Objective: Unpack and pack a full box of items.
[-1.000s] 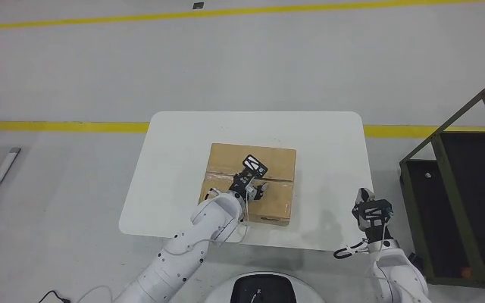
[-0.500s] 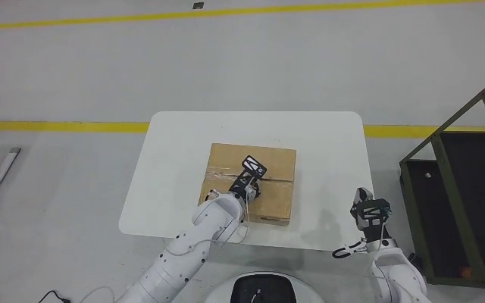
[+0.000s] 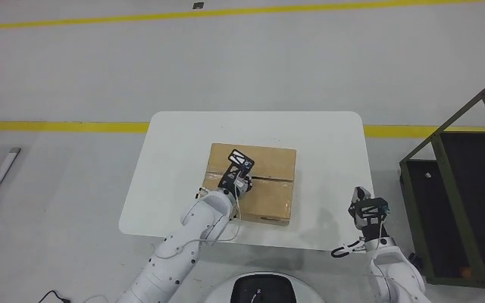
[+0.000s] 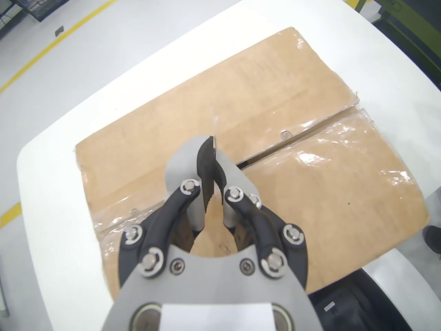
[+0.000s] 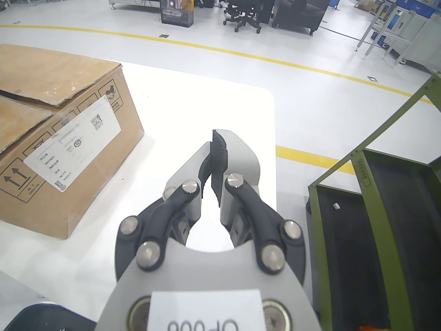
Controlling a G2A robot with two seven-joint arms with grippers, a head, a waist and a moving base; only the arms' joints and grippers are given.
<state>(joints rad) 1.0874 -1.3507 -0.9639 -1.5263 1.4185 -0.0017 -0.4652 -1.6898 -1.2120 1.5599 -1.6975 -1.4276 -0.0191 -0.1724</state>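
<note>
A brown cardboard box [image 3: 265, 160] stands mid-table, flaps down, with crinkled clear tape [image 4: 330, 146] over the centre seam. My left gripper [image 3: 241, 160] hovers over the box top near the seam's left part. In the left wrist view the left gripper [image 4: 211, 142] is shut, and a thin sliver of clear tape sticks up from between its tips. The seam [image 4: 303, 129] gapes dark to one side of it. My right gripper [image 3: 367, 206] hangs shut and empty over the table's front right corner, well clear of the box [image 5: 51, 70].
The white table [image 3: 326, 144] has bare room around the box on all sides. A green metal cart [image 3: 447, 189] stands on the floor just right of the table, close to the right gripper [image 5: 214, 153].
My left gripper has slid left along the box's seam, and has just shut. The right gripper has barely shifted.
</note>
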